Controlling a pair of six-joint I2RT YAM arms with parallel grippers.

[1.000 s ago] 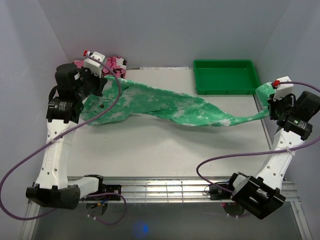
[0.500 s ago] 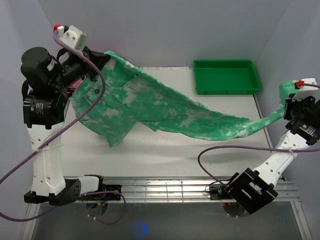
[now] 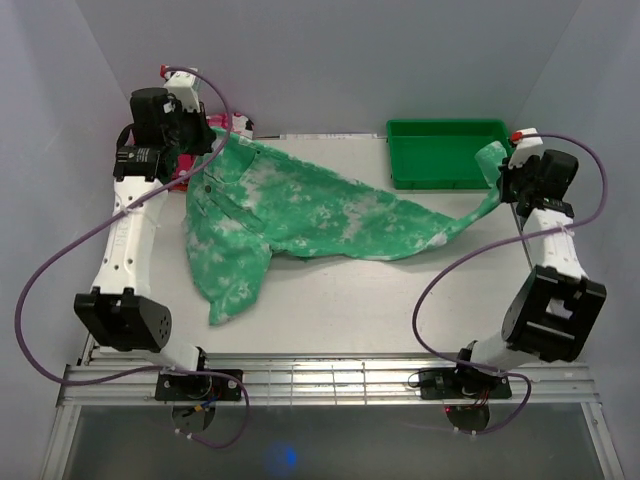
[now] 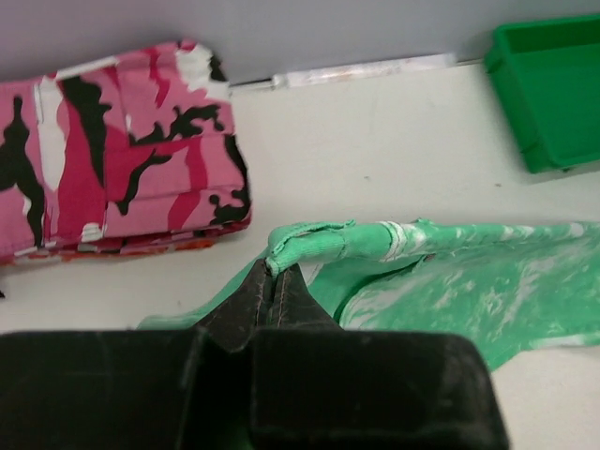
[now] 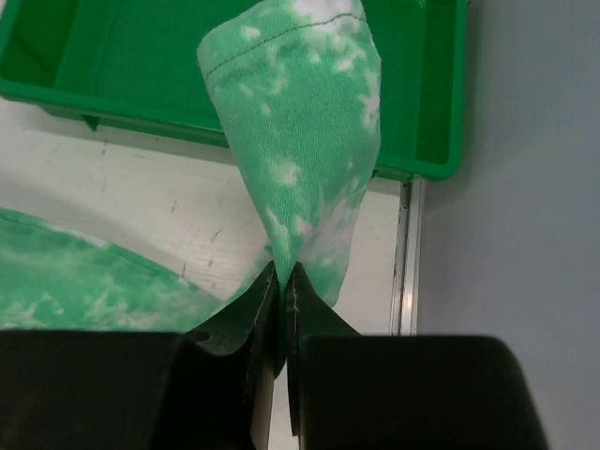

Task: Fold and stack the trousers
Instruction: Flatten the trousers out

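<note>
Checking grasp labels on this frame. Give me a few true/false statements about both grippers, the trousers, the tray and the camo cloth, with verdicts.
1. The left gripper is shut on an edge of the trousers. True.
2. The right gripper is open and holds nothing. False: it is shut on a fold of the trousers, close to the tray.
3. The trousers stretch between the two grippers, with one leg spread on the table toward the near edge. True.
4. The camouflage cloth lies in the tray. False: it sits folded on the table at the far left, while the tray is at the far right.
</note>
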